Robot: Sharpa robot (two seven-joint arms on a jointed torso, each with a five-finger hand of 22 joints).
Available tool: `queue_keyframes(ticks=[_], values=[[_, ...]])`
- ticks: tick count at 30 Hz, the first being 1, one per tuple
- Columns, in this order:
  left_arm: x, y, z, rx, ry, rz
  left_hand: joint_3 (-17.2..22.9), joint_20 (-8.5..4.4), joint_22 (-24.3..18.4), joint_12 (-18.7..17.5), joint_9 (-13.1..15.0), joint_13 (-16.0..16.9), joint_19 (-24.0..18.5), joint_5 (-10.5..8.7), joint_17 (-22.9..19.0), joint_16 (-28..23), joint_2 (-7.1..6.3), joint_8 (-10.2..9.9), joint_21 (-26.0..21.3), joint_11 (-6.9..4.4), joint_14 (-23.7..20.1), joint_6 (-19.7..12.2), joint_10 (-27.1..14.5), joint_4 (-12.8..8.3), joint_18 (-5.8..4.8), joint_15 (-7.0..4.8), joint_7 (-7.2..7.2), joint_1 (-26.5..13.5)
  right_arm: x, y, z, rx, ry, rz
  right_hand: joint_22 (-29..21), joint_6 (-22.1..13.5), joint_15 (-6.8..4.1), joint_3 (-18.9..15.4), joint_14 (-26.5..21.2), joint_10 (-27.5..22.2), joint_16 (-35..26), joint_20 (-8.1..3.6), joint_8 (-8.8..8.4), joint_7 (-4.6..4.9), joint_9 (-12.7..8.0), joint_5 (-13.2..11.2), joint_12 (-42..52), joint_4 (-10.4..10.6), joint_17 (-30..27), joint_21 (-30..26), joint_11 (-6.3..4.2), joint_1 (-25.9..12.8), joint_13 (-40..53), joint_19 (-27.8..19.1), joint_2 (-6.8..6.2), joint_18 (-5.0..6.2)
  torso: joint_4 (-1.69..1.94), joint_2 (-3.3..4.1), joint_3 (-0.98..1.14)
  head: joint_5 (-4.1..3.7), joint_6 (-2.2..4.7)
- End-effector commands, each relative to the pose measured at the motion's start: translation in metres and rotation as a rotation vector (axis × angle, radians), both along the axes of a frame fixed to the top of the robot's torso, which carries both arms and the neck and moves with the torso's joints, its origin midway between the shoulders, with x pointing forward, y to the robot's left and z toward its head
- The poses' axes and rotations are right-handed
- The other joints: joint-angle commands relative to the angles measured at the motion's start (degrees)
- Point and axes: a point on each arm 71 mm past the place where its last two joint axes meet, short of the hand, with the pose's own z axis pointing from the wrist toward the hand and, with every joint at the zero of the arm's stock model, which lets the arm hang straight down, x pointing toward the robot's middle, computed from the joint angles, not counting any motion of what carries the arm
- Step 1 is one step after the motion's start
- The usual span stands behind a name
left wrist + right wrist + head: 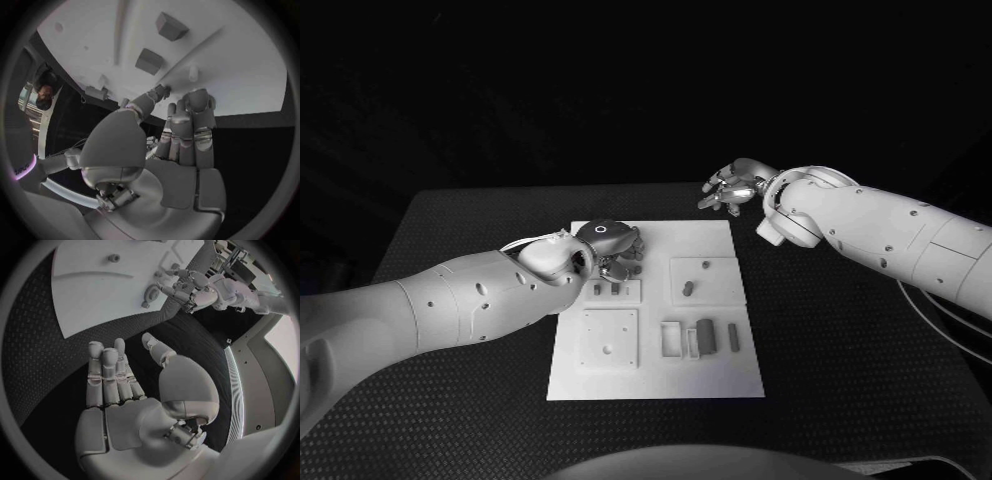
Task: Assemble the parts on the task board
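- Spreading across the lower two thirds of the head view, the black table (848, 350) carries everything else.
- The task board (718, 375), a white plate, sits at the centre of the frame, its long side running from mid-frame down toward the bottom.
- The left arm (430, 310) enters from the lower left edge and reaches to the board's upper left corner.
- The right arm (891, 235) enters from the right edge and ends just above the board's upper right corner.
- The left hand (610, 250) hangs over the board's upper left part, fingers pointing down at the plate; the left wrist view shows them extended side by side with nothing between them.
- The right hand (730, 188) hovers over bare table, off the board, fingers loosely apart and holding nothing.
- The parts (708, 335) are small grey pieces: several lie flat together at lower centre, one lies at centre right, two small ones sit just under the left hand.
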Motion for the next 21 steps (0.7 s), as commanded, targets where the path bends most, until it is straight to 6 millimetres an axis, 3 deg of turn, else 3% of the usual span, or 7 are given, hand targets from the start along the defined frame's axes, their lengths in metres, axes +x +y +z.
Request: queue_keyframes(ticks=[1, 21], values=[[-0.0008, -0.0025, -0.0003, -0.005, 0.002, -0.008, 0.3, 0.52, 1.2, 0.2, 0.0, -0.1, 0.8, 0.5, -0.2, 0.3, 0.78, 0.4, 0.3, 0.0, -0.1, 0.3, 0.0, 0.2, 5.2, 0.27, 0.31, -0.1, -0.0004, 0.0018, 0.0002, -0.007, -0.006, 0.015, 1.1, 0.0, -0.33, 0.0, -0.2, -0.6, 0.4, -0.47, 0.18, 2.88, -0.1, 0.1, 0.3, 0.2, -0.1, -0.2, 0.0, 0.0, -0.1, 0.1, 0.5, 2.12, 0.03, -0.02, 0.05, -0.07, 0.02], [-0.0035, -0.0118, -0.0081, -0.003, 0.023, -0.019, 1.1, 0.3, 1.3, 1.1, -0.3, 0.3, 0.4, 0.7, -1.6, 1.3, 1.88, 1.1, 0.8, -0.57, -0.4, 1.2, 3.2, 0.2, 5.13, -0.25, 0.67, 0.4, -0.0005, 0.0037, 0.0003, -0.007, -0.007, 0.018, 1.1, 0.0, -0.33, 0.0, -0.2, -0.6, 0.4, -0.47, 0.19, 2.88, -0.1, 0.1, 0.4, 0.2, -0.1, -0.2, 0.0, 0.0, -0.1, 0.2, 0.49, 2.12, -0.03, 0.02, 0.01, -0.3, -0.09]])
